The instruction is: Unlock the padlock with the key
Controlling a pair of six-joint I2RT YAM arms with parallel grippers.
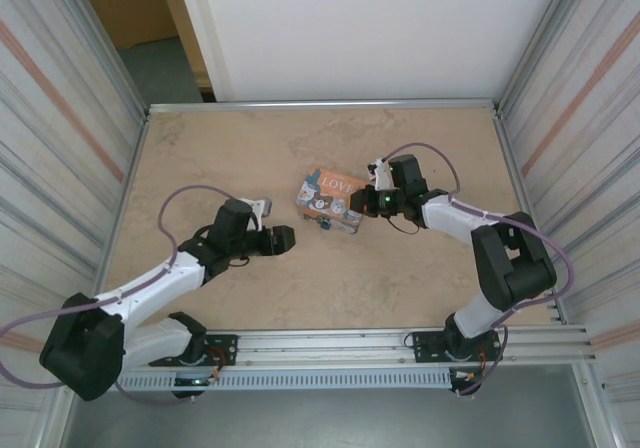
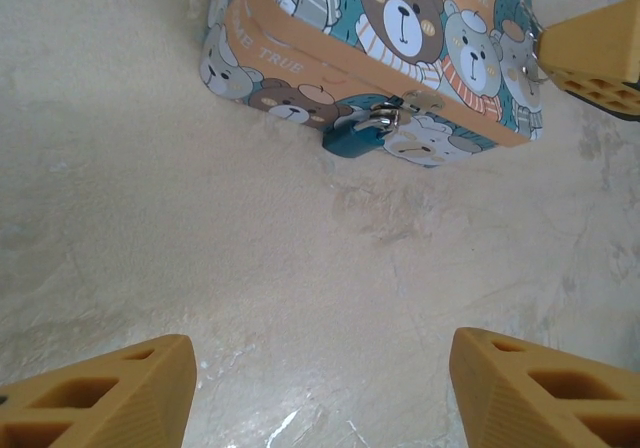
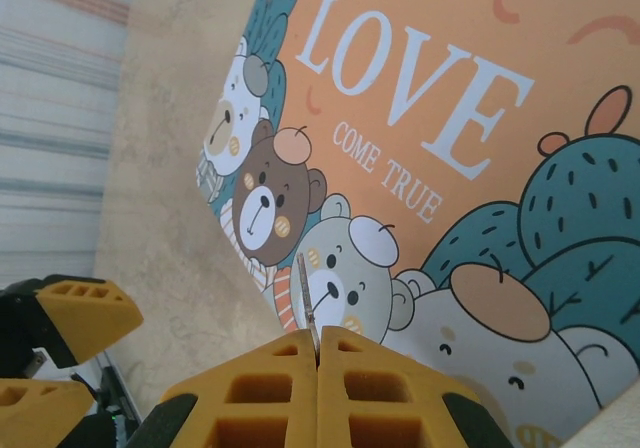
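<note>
So the right gripper [image 3: 318, 356] is pinching the key [image 3: 305, 293] with its jaws pressed tight together. The thin silvery blade is poking out past the fingertips, right over the lid of the LOVE box [image 3: 470, 118]. I'm guessing it's gripping the key by the head like that so the blade is free to go into a keyhole. Thing is, the key is sitting up at the end of the box nearest the right arm, not down by the lock, so it's well apart from where it needs to be.

The padlock [image 2: 352, 140] is hanging off the clasp on the front wall of the box, with the blue body dangling low near the table [image 2: 200, 248] and the shackle running through the hasp. In the left wrist view it's lying out ahead of the left gripper [image 2: 320, 368], roughly centred on the gap. Those jaws are standing spread with nothing between them, and the lock isn't between the fingers yet.

My read is that the left arm is lining up to grab the lock body and steady it, so it isn't swinging around while the key is pushing in. I can't tell which way the keyhole is facing, it's too tiny.
</note>
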